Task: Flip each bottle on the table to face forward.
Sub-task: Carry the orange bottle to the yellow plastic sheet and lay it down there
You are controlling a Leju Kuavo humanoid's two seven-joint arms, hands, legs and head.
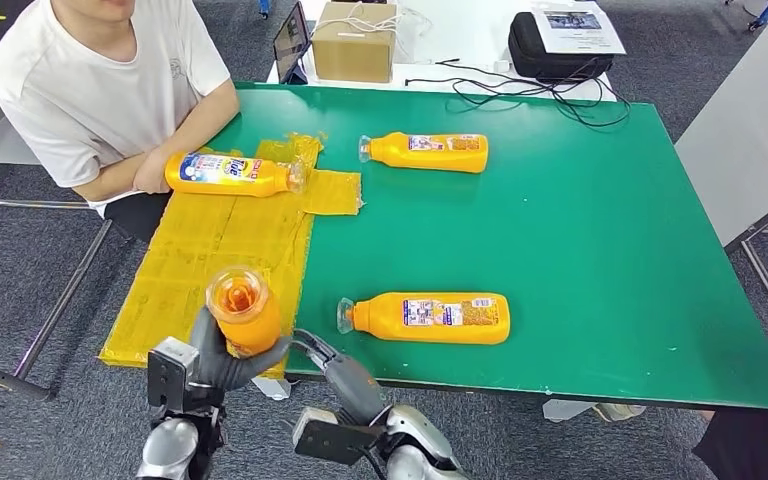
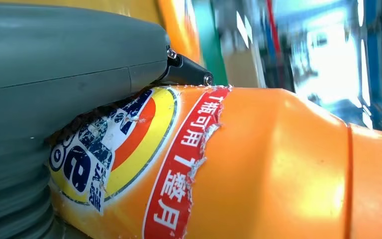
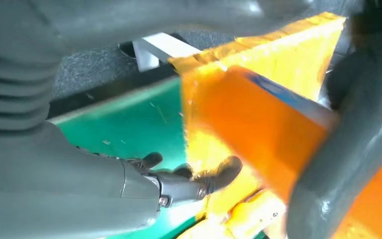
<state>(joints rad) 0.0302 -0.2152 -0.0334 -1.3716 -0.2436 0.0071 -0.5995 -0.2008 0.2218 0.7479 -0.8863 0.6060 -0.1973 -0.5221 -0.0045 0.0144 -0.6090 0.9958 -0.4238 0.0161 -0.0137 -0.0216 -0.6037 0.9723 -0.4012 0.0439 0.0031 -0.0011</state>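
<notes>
My left hand [image 1: 222, 358] grips an orange bottle [image 1: 244, 312] upright over the table's front left edge, its clear-capped top pointing up at the camera. The left wrist view shows the bottle's torn front label [image 2: 129, 149] against my left hand [image 2: 54, 94]. My right hand [image 1: 338, 372] is just right of it at the table's front edge, fingers [image 3: 219, 175] spread beside the held bottle [image 3: 258, 124] and holding nothing. A second bottle [image 1: 430, 317] lies on the green table [image 1: 580, 250] near the front. A third bottle [image 1: 428, 152] lies farther back, and another bottle [image 1: 232, 172] lies on the yellow mat [image 1: 210, 245].
A person [image 1: 100, 85] sits at the far left corner, one hand by the base of the bottle on the mat. Behind the table stand a cardboard box [image 1: 353, 40], a black bag [image 1: 555, 50] and trailing cables [image 1: 540, 95].
</notes>
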